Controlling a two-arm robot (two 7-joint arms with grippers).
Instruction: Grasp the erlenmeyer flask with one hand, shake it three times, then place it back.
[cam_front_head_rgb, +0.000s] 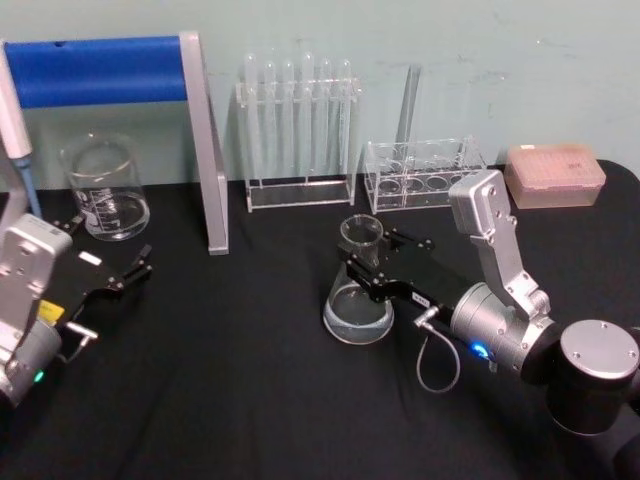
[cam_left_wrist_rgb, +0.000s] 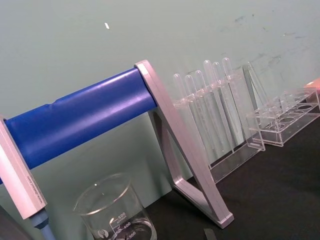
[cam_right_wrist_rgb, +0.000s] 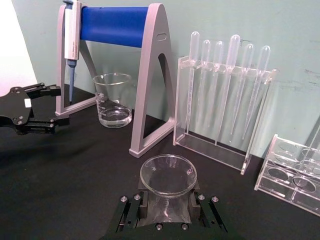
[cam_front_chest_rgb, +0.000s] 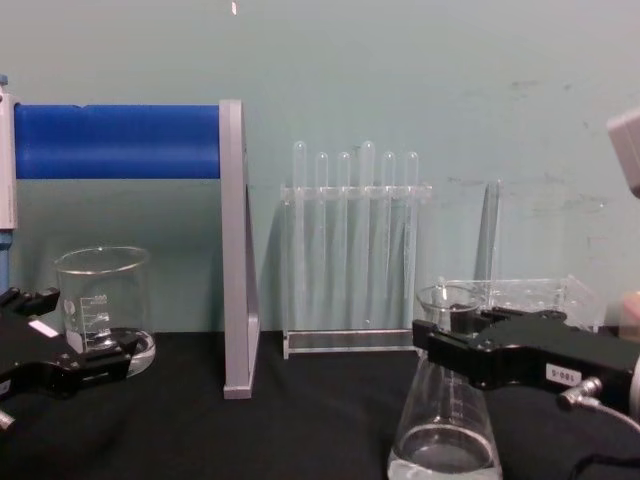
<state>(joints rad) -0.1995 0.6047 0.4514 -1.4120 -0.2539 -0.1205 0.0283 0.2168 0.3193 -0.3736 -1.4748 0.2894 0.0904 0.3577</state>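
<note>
Erlenmeyer flask (cam_front_head_rgb: 357, 312) upright, base on black surface (cam_front_head_rgb: 250, 380), centre-right, in front of clear tube rack (cam_front_head_rgb: 298, 195). R tool (cam_front_head_rgb: 366, 256) clenched round its neck. L tool (cam_front_head_rgb: 112, 242) released, idle far left nr beaker (cam_front_head_rgb: 105, 190)

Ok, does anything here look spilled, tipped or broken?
Nothing stands out. The erlenmeyer flask stands upright on the table, neck held by the right gripper. The beaker, test tube rack and low acrylic rack are upright, nothing spilled. The left gripper sits open near the beaker.
</note>
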